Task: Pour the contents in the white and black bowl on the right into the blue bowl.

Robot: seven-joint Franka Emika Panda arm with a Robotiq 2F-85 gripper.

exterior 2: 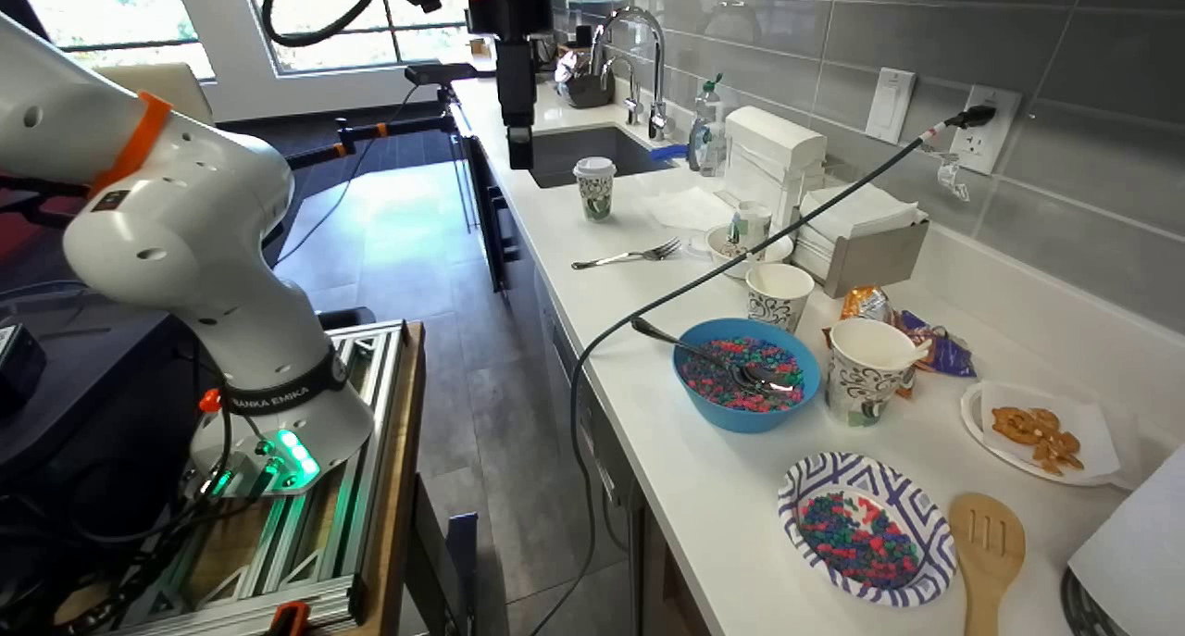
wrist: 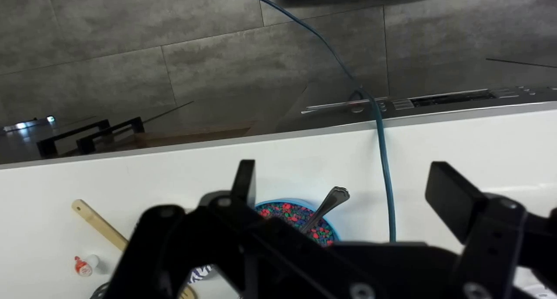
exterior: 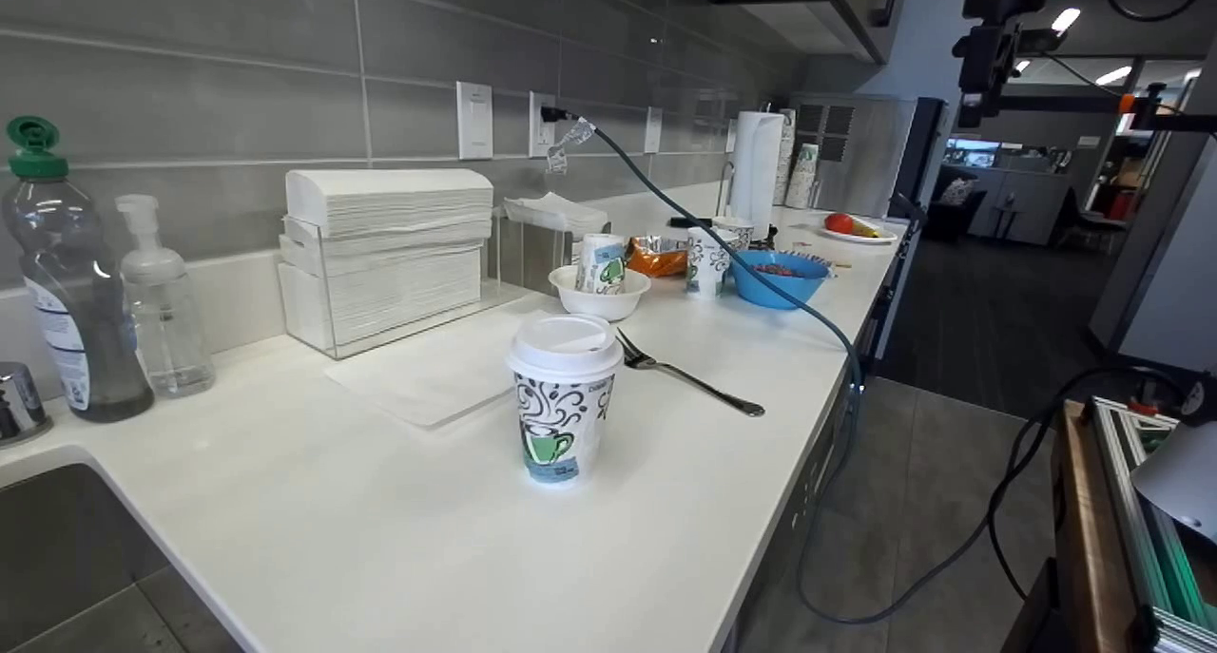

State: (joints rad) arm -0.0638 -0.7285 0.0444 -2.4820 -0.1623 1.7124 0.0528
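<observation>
The white bowl with a dark zigzag pattern (exterior 2: 889, 477) stands on the counter, filled with small coloured pebbles. Most of it is hidden by my gripper in the wrist view, where a sliver (wrist: 201, 273) shows. The blue bowl (exterior 2: 741, 420) stands beside it, also holding coloured pebbles, with a metal spoon (exterior 2: 655, 332) resting in it. The blue bowl shows behind the cable in an exterior view (exterior: 761, 292) and partly behind my gripper in the wrist view (wrist: 287, 200). My gripper (wrist: 343, 181) is open and empty, high above the counter; it also shows in an exterior view (exterior 2: 520, 145).
A dark cable (exterior 2: 704, 287) runs from the wall outlet across the counter, passing close to the blue bowl. Patterned paper cups (exterior 2: 861, 377) stand beside that bowl. A slotted wooden spatula (exterior 2: 986, 534) lies beside the patterned bowl. A fork (exterior 2: 625, 256) and a lidded cup (exterior 2: 595, 192) are farther along.
</observation>
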